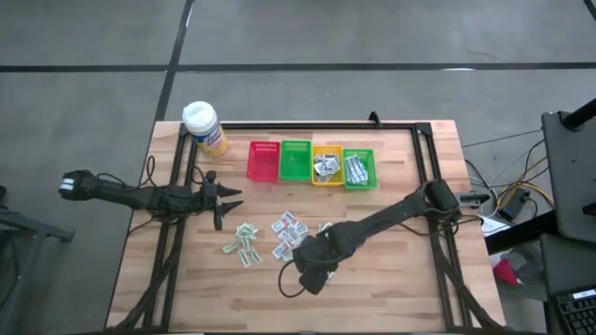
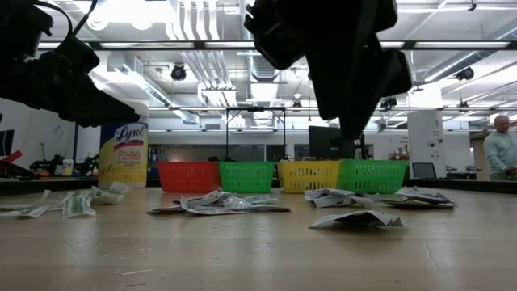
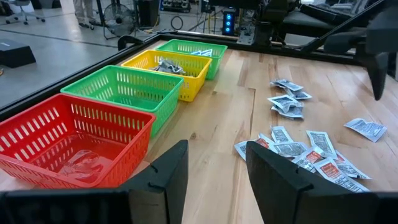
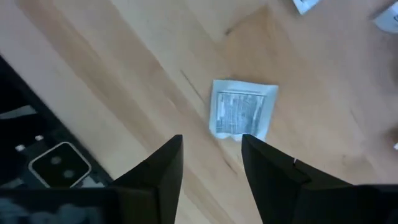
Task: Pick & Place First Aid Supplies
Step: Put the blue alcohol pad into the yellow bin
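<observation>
While the right gripper [image 4: 211,162] hangs low over the front of the table [image 1: 391,288], its jaws stand apart and hold nothing; a single white packet [image 4: 241,115] lies flat on the wood just beyond the fingertips (printed face up, not touched). Farther back, loose packets [image 1: 287,231] lie scattered mid-table, with a second cluster [image 1: 244,242] to their left. The left gripper [image 3: 214,171] waits beside that cluster, clear of the wood, jaws likewise apart and empty. Behind the packets, four baskets stand in a row, side by side: red basket [image 1: 264,161], green basket [image 1: 295,160], yellow basket [image 1: 327,167], and a second green basket [image 1: 358,169]. The last two contain packets; the red one looks empty. At the rear left corner stands a yellow bottle [image 1: 205,127] with a white cap.
</observation>
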